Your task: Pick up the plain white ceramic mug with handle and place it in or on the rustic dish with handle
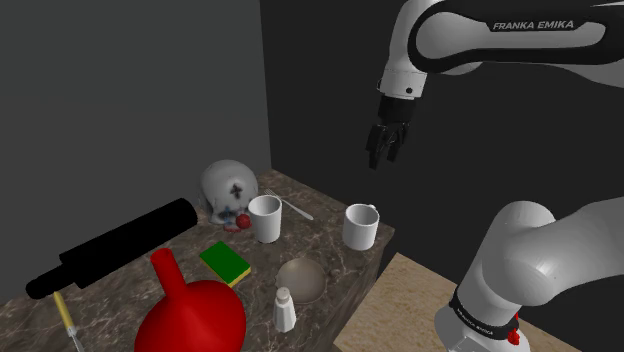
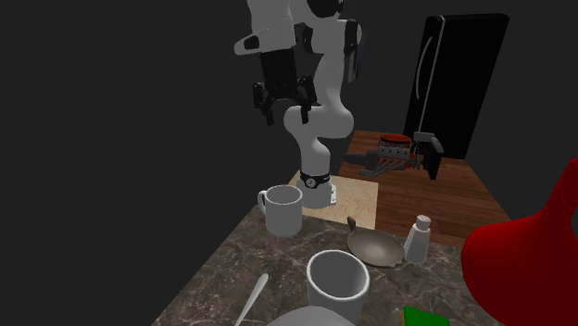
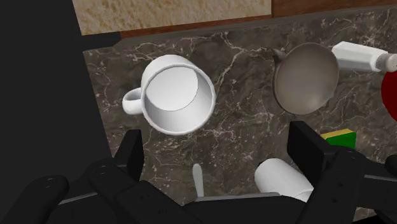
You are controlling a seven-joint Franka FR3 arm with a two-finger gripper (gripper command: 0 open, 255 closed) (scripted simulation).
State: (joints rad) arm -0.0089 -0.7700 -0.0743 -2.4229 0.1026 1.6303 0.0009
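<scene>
Franka arm (image 1: 540,250): rounded white shells linked by dark joints. The upper link carries pale lettering (image 1: 533,26), "FRANKA EMIKA", on a dark strip. A black band (image 1: 472,312) with small white print and a red mark (image 1: 515,336) rings the lower joint. All-black hand (image 1: 385,158) with two blocky fingers (image 3: 312,149).

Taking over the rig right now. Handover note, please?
Gripper: open, empty, up in the air above the mug.
White mug with handle: upright on the marble counter, near the edge by the stand, not grasped.
Dish with handle: empty, on the counter next to a white shaker.
Beware the handleless white cup close by; it is not the target.
Done: nothing yet.
Left: descend, grasp the mug, carry it to the dish, release.
</scene>
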